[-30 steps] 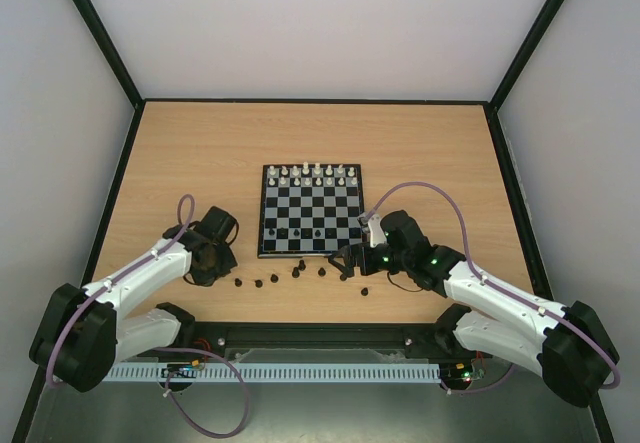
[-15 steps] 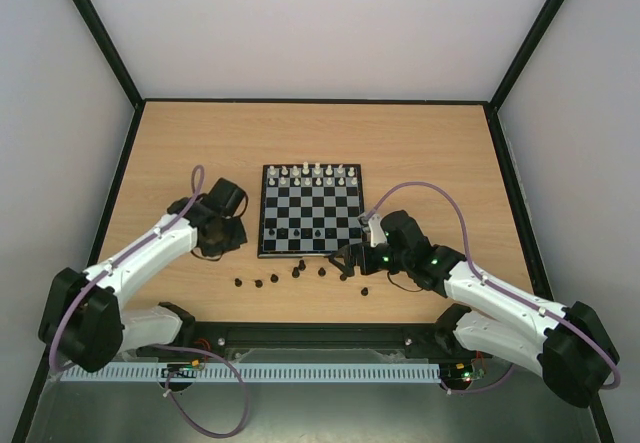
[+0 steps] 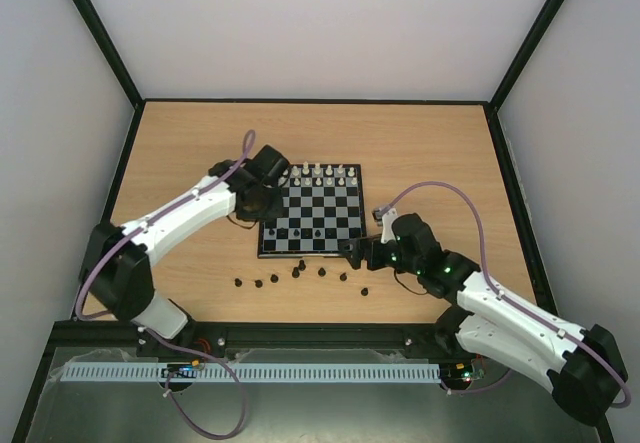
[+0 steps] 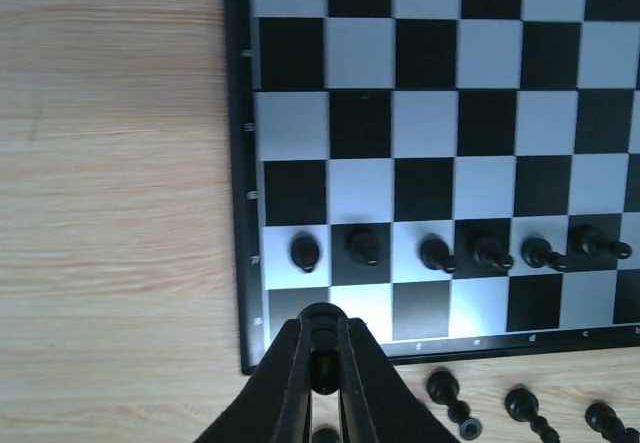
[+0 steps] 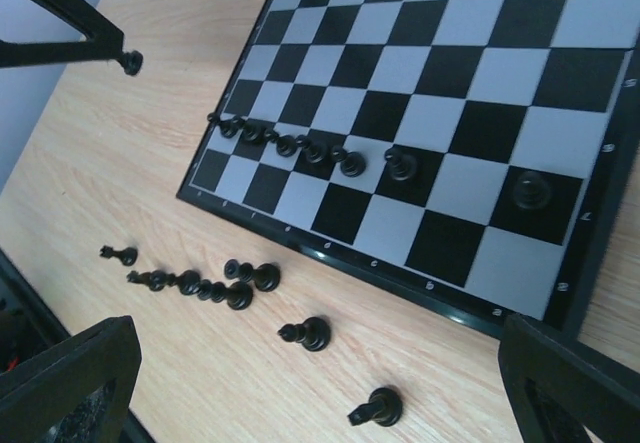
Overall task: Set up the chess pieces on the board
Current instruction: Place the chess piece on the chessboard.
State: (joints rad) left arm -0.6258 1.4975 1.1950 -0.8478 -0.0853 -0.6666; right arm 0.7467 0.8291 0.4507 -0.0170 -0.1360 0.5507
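Left end effector (image 4: pixel 322 341) has carried its piece (image 4: pixel 321 315) to the board (image 4: pixel 430 163)

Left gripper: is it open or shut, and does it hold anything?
Shut on a black chess piece. In the left wrist view, the left gripper's two fingers press against the piece's sides, leaving no other gap.

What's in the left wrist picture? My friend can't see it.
The left gripper, jaws shut, pinches a black chess piece. Beyond it, six black pawns line one chessboard row; loose black pieces lie on the wooden table.
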